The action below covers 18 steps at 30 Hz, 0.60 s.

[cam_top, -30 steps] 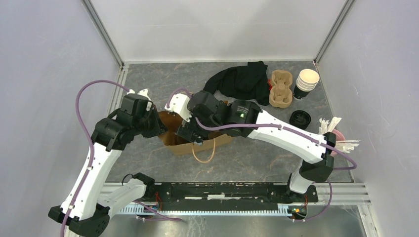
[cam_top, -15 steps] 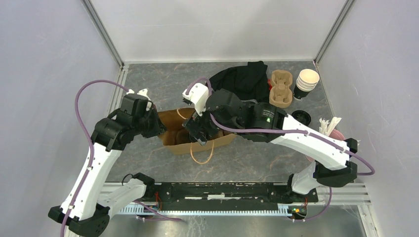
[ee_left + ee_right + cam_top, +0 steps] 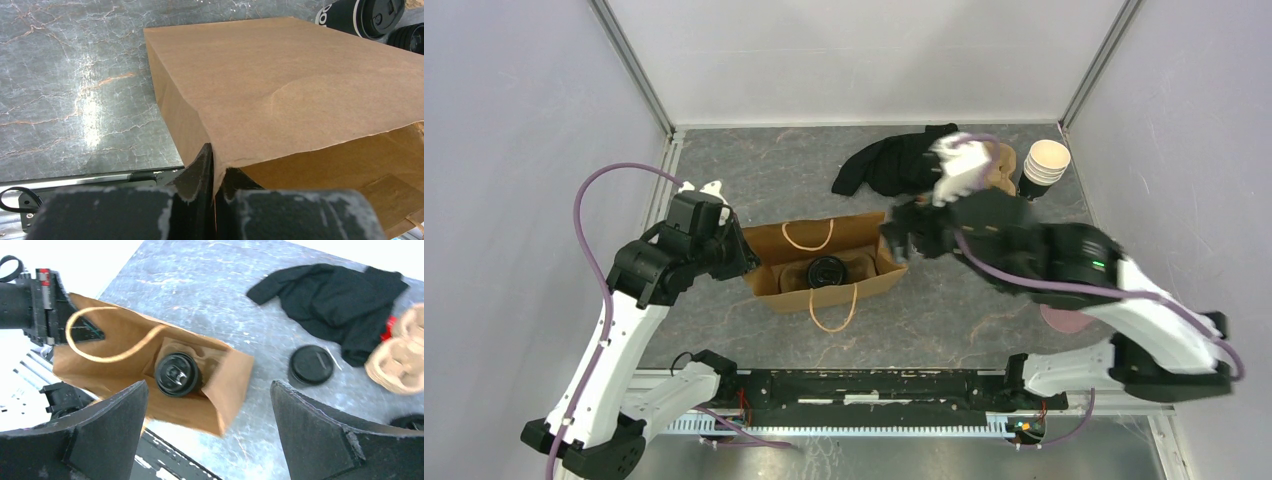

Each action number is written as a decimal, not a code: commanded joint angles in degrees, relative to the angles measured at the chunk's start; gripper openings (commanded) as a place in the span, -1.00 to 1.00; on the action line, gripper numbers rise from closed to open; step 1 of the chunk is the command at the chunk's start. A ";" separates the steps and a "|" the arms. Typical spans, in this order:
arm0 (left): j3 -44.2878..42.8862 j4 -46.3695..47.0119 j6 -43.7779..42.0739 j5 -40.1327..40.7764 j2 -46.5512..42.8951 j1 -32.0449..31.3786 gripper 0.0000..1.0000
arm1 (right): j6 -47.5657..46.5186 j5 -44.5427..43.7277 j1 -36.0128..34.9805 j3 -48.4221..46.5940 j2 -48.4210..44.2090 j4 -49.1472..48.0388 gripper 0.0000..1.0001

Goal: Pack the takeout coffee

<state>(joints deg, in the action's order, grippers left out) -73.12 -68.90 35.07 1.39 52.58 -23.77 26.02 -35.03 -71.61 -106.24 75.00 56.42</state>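
A brown paper bag (image 3: 864, 240) lies open in the middle of the table. One takeout coffee (image 3: 827, 271), a black cup with a black sip lid (image 3: 177, 374), stands inside it. My left gripper (image 3: 742, 262) is shut on the bag's left rim, and the paper (image 3: 280, 95) is pinched between its fingers (image 3: 202, 167). Blurred by motion, my right gripper (image 3: 911, 238) hangs above the bag's right end. Its fingers (image 3: 107, 427) are spread wide with nothing between them, the bag's mouth below and ahead of them.
A loose black lid (image 3: 311, 364) lies right of the bag. A black cloth (image 3: 894, 165), a cardboard cup carrier (image 3: 405, 355) and a stack of lidless cups (image 3: 1046, 160) sit at the back right. A pink object (image 3: 1064, 320) shows under the right arm.
My right gripper has come up out of the bag and swung right, empty, with the lidded cup left inside. The left gripper has kept its hold on the rim.
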 commanded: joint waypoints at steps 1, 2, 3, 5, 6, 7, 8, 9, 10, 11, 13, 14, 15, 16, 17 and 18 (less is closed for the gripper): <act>-1.75 -0.22 1.86 0.63 -0.50 -0.10 -0.79 | 8.03 -8.92 -0.02 7.66 -10.16 6.70 0.96; -1.92 -0.34 1.78 0.62 -0.36 -0.13 -0.77 | 10.09 -9.06 0.05 8.38 -11.10 10.03 0.96; -2.13 -0.54 1.69 0.63 -0.22 -0.08 -0.77 | 12.41 -9.02 -0.01 9.39 -11.53 13.81 0.96; -2.68 -0.91 1.63 0.72 0.17 -0.13 -0.76 | 12.29 -6.31 0.05 14.55 -13.51 15.37 0.96; -2.91 -1.02 1.59 0.75 0.28 -0.13 -0.76 | 13.70 -5.13 0.08 19.02 -14.92 15.31 0.96; -3.17 -1.06 1.66 0.74 0.44 -0.11 -0.75 | 15.95 -4.65 0.08 23.10 -16.20 15.21 0.96; -3.35 -1.16 1.75 0.73 0.42 -0.09 -0.74 | 17.90 -4.43 0.06 26.47 -17.22 14.89 0.96; -3.57 -1.27 1.88 0.72 0.56 -0.05 -0.73 | 19.06 -3.87 0.07 29.83 -18.13 14.07 0.96; -3.73 -1.43 1.97 0.64 0.66 -0.13 -0.72 | 19.40 -2.69 0.12 33.51 -18.89 11.71 0.96; -3.89 -1.59 2.01 0.61 0.81 -0.14 -0.71 | 19.39 -1.47 0.07 36.94 -19.26 9.02 0.96; -4.19 -1.88 2.11 0.58 1.03 -0.06 -0.71 | 19.50 0.63 0.16 42.67 -19.51 2.25 0.96; -4.17 -1.94 2.18 0.56 1.07 -0.07 -0.70 | 19.62 1.14 0.41 44.91 -19.37 -0.16 0.96; -4.14 -1.93 2.19 0.40 1.11 -0.10 -0.70 | 20.31 0.93 0.66 46.58 -19.05 -2.27 0.96; -4.01 -1.89 2.20 0.19 1.12 -0.13 -0.70 | 22.39 0.16 0.97 48.58 -18.95 -3.85 0.96; -3.92 -1.94 2.20 -0.10 1.26 -0.12 -0.70 | 24.04 -0.20 1.54 50.33 -19.06 -6.17 0.96; -3.88 -2.13 2.26 -0.39 1.38 -0.13 -0.70 | 25.52 0.50 2.80 52.24 -19.07 -9.41 0.96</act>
<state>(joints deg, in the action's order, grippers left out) -75.26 -70.63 35.33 1.39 53.71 -23.77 44.23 -34.33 -71.07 -58.02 57.19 59.90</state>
